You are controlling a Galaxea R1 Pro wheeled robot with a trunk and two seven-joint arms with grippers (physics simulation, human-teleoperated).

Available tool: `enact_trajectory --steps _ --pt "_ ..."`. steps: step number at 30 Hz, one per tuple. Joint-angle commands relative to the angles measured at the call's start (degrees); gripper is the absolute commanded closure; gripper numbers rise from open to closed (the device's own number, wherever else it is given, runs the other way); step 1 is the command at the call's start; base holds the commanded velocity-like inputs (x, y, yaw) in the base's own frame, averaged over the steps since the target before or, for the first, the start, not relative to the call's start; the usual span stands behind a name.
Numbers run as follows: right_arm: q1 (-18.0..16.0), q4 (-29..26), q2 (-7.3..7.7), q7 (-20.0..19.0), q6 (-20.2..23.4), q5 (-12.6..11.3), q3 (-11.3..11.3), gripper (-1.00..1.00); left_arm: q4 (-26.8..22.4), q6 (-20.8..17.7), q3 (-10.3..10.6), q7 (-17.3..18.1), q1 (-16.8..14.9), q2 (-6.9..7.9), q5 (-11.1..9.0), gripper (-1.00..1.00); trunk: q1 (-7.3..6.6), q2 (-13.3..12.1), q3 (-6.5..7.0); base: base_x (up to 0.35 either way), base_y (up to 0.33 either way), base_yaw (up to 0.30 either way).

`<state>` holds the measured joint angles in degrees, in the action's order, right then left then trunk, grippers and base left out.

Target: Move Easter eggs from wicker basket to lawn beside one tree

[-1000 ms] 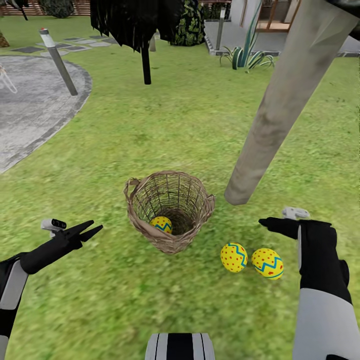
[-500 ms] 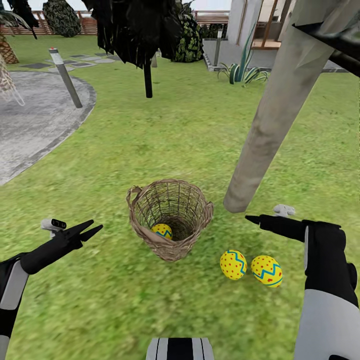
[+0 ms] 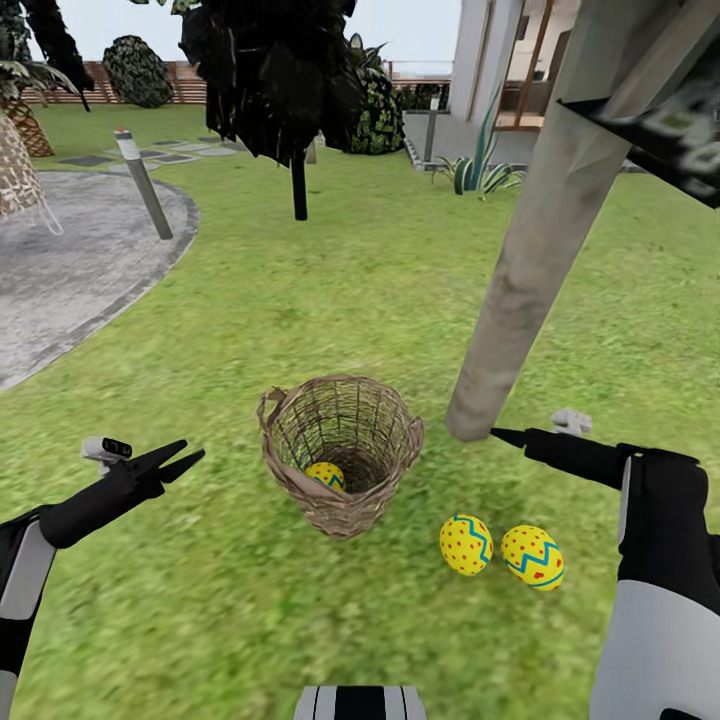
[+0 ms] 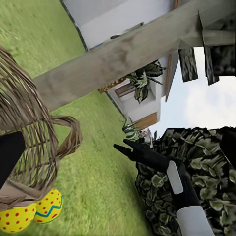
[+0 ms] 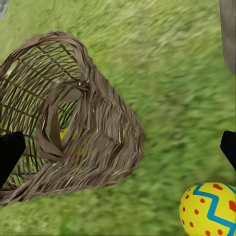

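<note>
Both jaws parted and empty, left gripper (image 3: 190, 458), right gripper (image 3: 497, 434), yellow zigzag-banded egg (image 3: 326, 476) inside tan wicker basket (image 3: 340, 500), two eggs (image 3: 466, 544) (image 3: 532, 557) on lawn (image 3: 300, 300).

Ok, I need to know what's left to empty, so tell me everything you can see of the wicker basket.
The wicker basket is small, round, tan-brown open weave, tapering to its base, with little loop handles at the rim. It stands on the lawn, tilted slightly, beside the pale tree trunk. One yellow egg lies inside. Neither hand touches it.
</note>
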<state>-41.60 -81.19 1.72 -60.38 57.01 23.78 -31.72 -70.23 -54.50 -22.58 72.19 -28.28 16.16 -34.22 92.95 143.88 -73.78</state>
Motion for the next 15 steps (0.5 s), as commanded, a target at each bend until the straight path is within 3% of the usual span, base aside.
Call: enact_trajectory --steps 1,8,12,15 --pt "-0.06 -0.03 -0.03 -0.61 0.28 0.57 -0.48 -1.00 0.00 -0.43 0.00 0.05 -0.02 0.01 -0.13 -1.00 -0.03 0.00 0.18 0.000 0.000 0.000" --pt "-0.04 -0.08 -0.07 -0.93 0.27 0.57 -1.01 -1.00 0.10 -0.48 0.00 0.05 -0.02 0.16 0.00 -1.00 -0.21 -0.09 1.74 0.000 0.000 0.000" --pt "-0.03 -0.11 -0.05 -5.57 0.32 0.65 -0.92 -1.00 0.14 -0.52 0.00 0.04 -0.03 0.18 0.03 -1.00 -0.32 -0.15 2.62 0.000 0.000 0.000" --pt "-0.05 -0.09 -0.05 -6.97 0.33 0.72 -0.88 -1.00 0.17 -0.52 0.00 0.05 -0.02 0.19 0.03 -1.00 -0.39 -0.19 3.29 0.000 0.000 0.000"
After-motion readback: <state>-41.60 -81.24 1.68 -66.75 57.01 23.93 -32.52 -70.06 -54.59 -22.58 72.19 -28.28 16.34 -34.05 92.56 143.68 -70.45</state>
